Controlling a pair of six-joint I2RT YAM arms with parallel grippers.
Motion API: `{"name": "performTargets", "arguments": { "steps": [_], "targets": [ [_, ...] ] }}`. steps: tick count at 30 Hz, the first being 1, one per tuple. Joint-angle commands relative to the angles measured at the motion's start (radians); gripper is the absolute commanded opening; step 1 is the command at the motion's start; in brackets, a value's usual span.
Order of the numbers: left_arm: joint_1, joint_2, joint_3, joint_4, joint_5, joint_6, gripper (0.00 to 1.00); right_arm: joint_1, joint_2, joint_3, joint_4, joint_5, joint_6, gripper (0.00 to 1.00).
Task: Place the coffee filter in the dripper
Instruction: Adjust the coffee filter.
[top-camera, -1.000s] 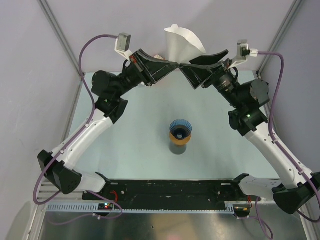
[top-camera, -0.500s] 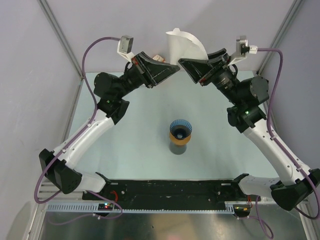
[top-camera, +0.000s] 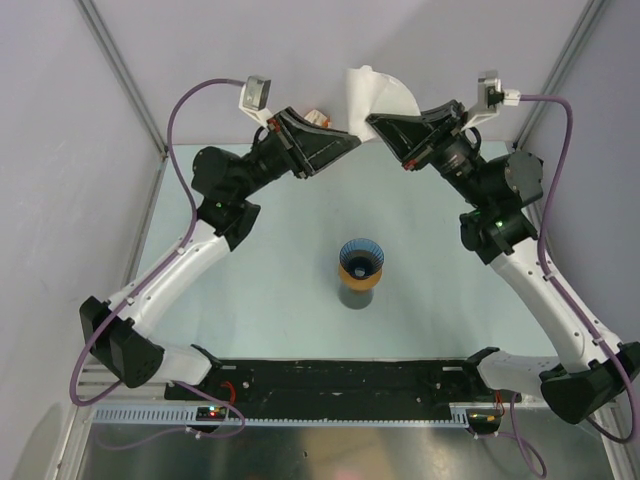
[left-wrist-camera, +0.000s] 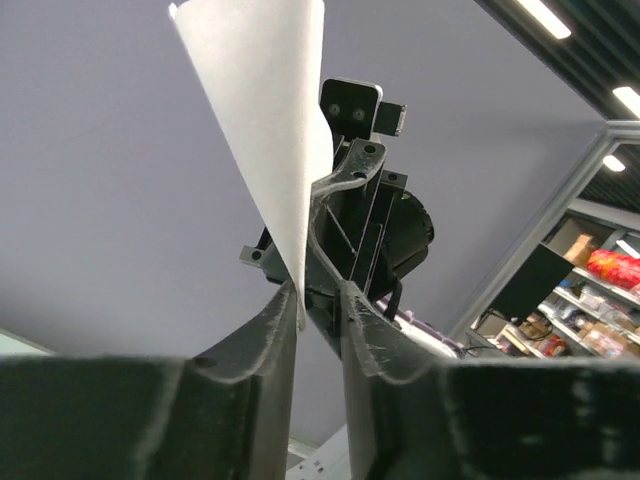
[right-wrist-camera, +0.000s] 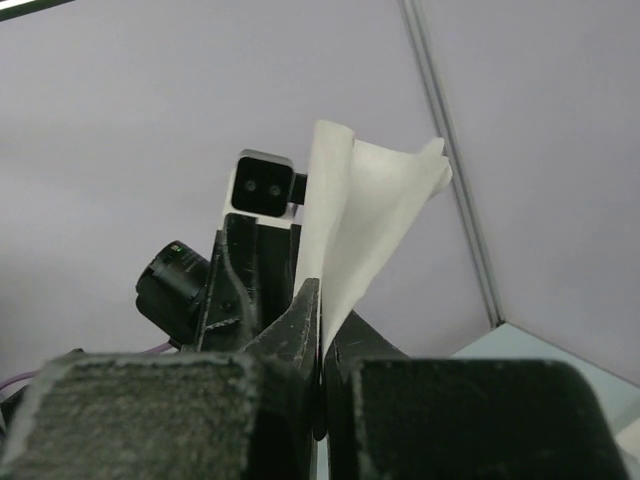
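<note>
The white cone-shaped coffee filter (top-camera: 378, 92) is held high above the back of the table. My right gripper (top-camera: 373, 123) is shut on its lower edge; the right wrist view shows the paper (right-wrist-camera: 365, 230) pinched between the jaws of the right gripper (right-wrist-camera: 322, 300). My left gripper (top-camera: 350, 141) sits just left of it and is open. In the left wrist view the filter's tip (left-wrist-camera: 265, 130) rests against one finger of the left gripper (left-wrist-camera: 318, 300), with a gap to the other. The blue ribbed dripper (top-camera: 360, 254) stands mid-table, well below both grippers.
The dripper sits on a flat orange ring (top-camera: 357, 274) atop a dark grey cylindrical cup (top-camera: 355, 294). Grey walls and metal frame posts (top-camera: 122, 75) close in the back. A small reddish object (top-camera: 318, 115) shows behind the left gripper.
The right gripper has closed on the filter. The left gripper has opened its jaws and drawn slightly away. The filter has shifted a little right with the right gripper.
</note>
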Motion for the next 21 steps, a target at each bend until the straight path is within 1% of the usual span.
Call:
{"name": "performTargets", "arguments": {
  "steps": [1,2,3,4,12,16,19,21],
  "targets": [
    [-0.002,-0.019,-0.007,0.016,0.02,0.014,0.4,-0.039,-0.046,-0.017,0.04,0.012,-0.001,0.0],
    [-0.001,-0.024,-0.012,0.011,0.025,0.024,0.47,-0.041,-0.05,-0.024,0.039,-0.001,-0.001,0.0],
    [-0.002,-0.027,-0.022,0.006,0.03,0.038,0.52,-0.042,-0.055,-0.035,0.039,-0.012,-0.004,0.0],
    [-0.001,-0.033,-0.029,-0.001,0.035,0.048,0.55,-0.043,-0.059,-0.043,0.039,-0.029,-0.007,0.0],
    [0.004,-0.051,-0.087,-0.025,0.098,0.127,0.63,-0.05,-0.086,-0.082,0.017,-0.113,0.022,0.0],
    [0.007,-0.05,-0.088,-0.025,0.136,0.14,0.71,-0.048,-0.089,-0.082,0.0,-0.142,0.027,0.0],
    [0.01,-0.059,-0.097,-0.025,0.169,0.142,0.79,-0.05,-0.092,-0.083,-0.014,-0.167,0.023,0.0],
    [0.015,-0.069,-0.103,-0.025,0.184,0.145,0.81,-0.052,-0.095,-0.082,-0.023,-0.185,0.017,0.0]
  ]
}}
